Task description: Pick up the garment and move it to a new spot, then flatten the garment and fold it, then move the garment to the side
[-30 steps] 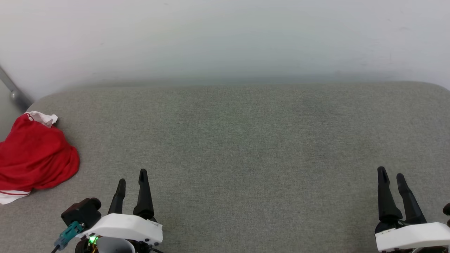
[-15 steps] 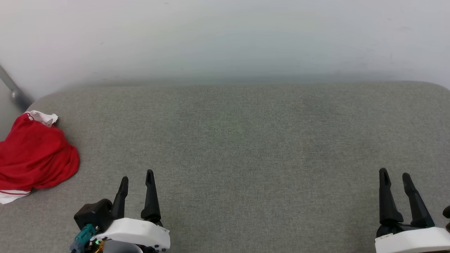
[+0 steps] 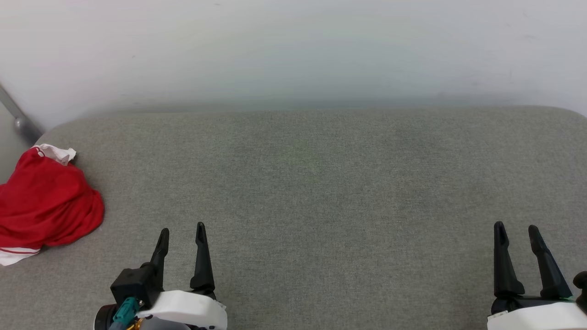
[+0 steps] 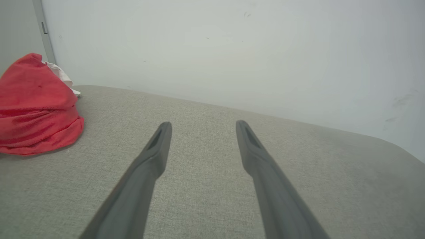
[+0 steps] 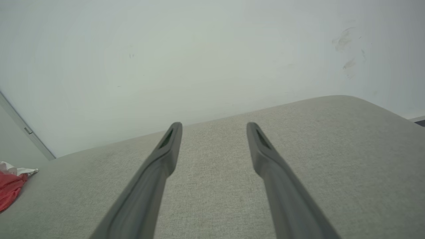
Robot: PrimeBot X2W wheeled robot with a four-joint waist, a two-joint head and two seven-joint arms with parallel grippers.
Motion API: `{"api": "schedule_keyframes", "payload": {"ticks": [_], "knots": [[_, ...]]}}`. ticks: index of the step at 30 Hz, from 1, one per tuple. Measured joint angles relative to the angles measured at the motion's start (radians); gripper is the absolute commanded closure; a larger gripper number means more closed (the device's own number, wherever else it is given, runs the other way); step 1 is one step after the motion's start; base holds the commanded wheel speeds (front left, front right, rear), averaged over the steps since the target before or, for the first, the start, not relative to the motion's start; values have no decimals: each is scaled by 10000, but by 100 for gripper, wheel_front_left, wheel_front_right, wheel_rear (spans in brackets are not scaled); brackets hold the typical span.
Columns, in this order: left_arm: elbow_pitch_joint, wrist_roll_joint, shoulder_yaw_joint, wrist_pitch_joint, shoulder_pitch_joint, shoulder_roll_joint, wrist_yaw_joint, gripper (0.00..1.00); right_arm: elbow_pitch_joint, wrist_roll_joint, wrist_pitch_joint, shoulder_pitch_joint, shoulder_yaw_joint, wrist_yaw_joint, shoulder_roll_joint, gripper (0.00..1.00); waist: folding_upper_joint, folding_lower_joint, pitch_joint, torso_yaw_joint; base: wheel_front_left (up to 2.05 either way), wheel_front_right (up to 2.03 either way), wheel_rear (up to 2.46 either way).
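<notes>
Garment: the red garment (image 3: 46, 201) is lying bunched in a heap at the table's left end, with white fabric showing at its far and near edges.
Table: the grey fabric-covered table (image 3: 321, 183) is stretching across the view.
Left end effector: the left end effector (image 3: 182, 229) is sitting near the table's front edge, its 2 dark fingers spread wide and gripping nothing, well apart from the garment.
Right end effector: the right end effector (image 3: 516, 226) is sitting at the front right, its 2 fingers likewise spread and gripping nothing.
Wall: a pale wall (image 3: 293, 55) is standing behind the table.

Grey fabric surface (image 3: 321, 183) against a pale wall (image 3: 293, 50)
</notes>
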Motion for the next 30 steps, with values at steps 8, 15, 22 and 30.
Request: {"api": "schedule_keyframes", "payload": {"ticks": [8, 15, 22, 30], "knots": [[6, 640, -98, -176, 126, -12, 2, 0, -121, -625, -155, 132, 31, 0, 0, 0, 0, 0, -4, 5, 0, 0, 0], [27, 1162, -130, -339, 159, -46, -12, 0, -199, -1104, -305, 217, 54, 0, 0, 0, 0, 0, -15, 23, 0, 0, 0], [84, 1634, -142, -445, 229, -86, -38, 0, -293, -1536, -458, 321, 90, 2, 0, 0, 0, 0, -26, 33, 0, 0, 0], [140, 2128, -148, -604, 329, -117, -38, 0, -345, -1950, -573, 451, 98, 2, 0, 0, 0, 0, -38, 44, 0, 0, 0]]}}
